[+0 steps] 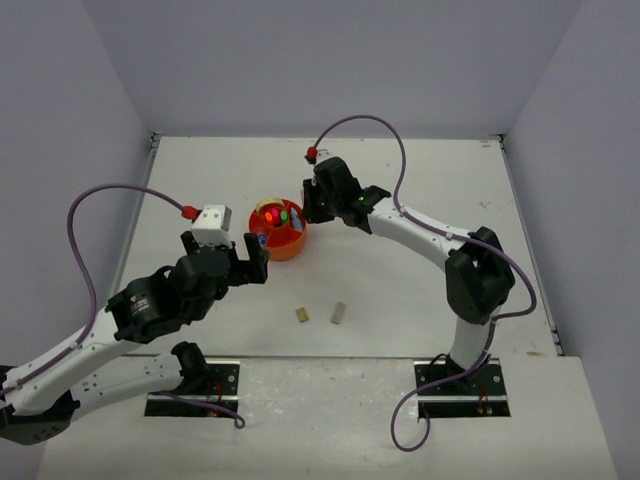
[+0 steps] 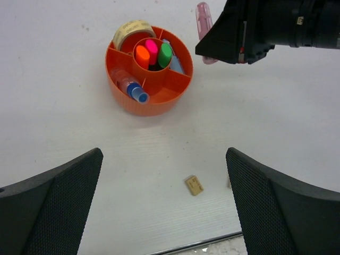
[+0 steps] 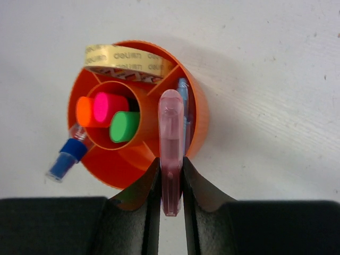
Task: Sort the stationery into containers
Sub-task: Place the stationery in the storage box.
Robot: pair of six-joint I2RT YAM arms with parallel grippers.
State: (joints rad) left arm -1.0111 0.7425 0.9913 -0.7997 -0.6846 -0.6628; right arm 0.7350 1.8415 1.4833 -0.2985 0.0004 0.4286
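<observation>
Right wrist view: right pincer (image 3: 171, 175) clamped narrow on the pink capsule (image 3: 171, 133), over the orange organiser (image 3: 119, 172) beside a blue pen (image 3: 184, 101). Released here, it could catch the rim and tip onto the bench (image 3: 276, 79). Left pincer (image 2: 163, 159) wide, empty.

An orange organiser (image 1: 286, 248) sits on the white table (image 1: 200, 170), with coloured ends showing in its central well. The right gripper (image 1: 310, 208) hangs at its right rim, and the left gripper (image 1: 228, 258) hovers just beside its left. A tan block (image 1: 301, 314) and a grey block (image 1: 339, 313) lie near each other, closer to the arm bases.
</observation>
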